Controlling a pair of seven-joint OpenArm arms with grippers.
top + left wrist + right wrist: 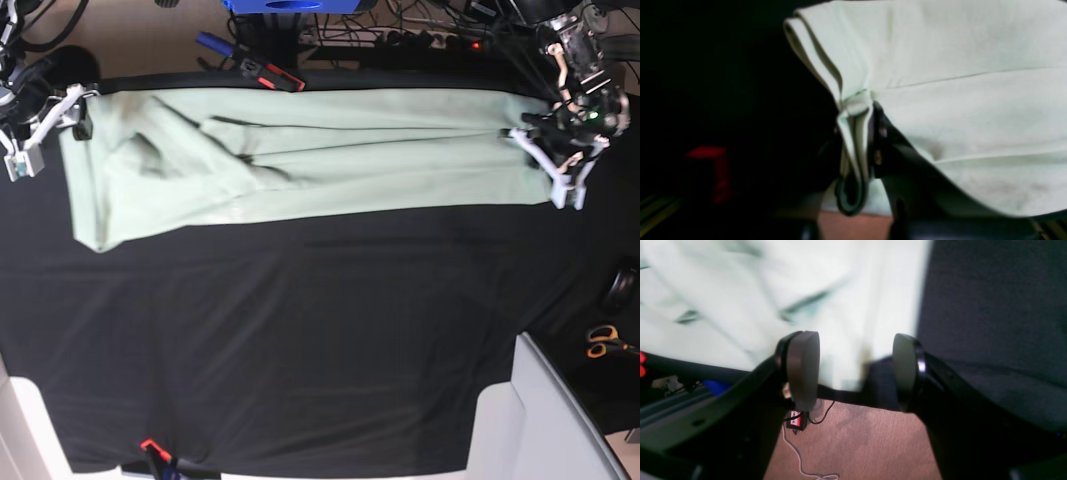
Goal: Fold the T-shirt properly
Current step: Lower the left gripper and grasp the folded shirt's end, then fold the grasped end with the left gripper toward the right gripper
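While the T-shirt (300, 160) lies stretched along the table's (300, 340) far edge, our left gripper (857, 110) pinches its right end; our right gripper (853, 370) hovers wide at the left end.

One T-shirt (300, 155), two arms, one scissors (603, 343)

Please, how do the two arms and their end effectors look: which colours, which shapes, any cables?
In the right wrist view the right end effector has black fingers ending in rounded grey pads. In the base view both end effectors, left and right, show white plastic finger parts on dark bodies. Loose thin cables and a small green light sit on the left arm's wrist.
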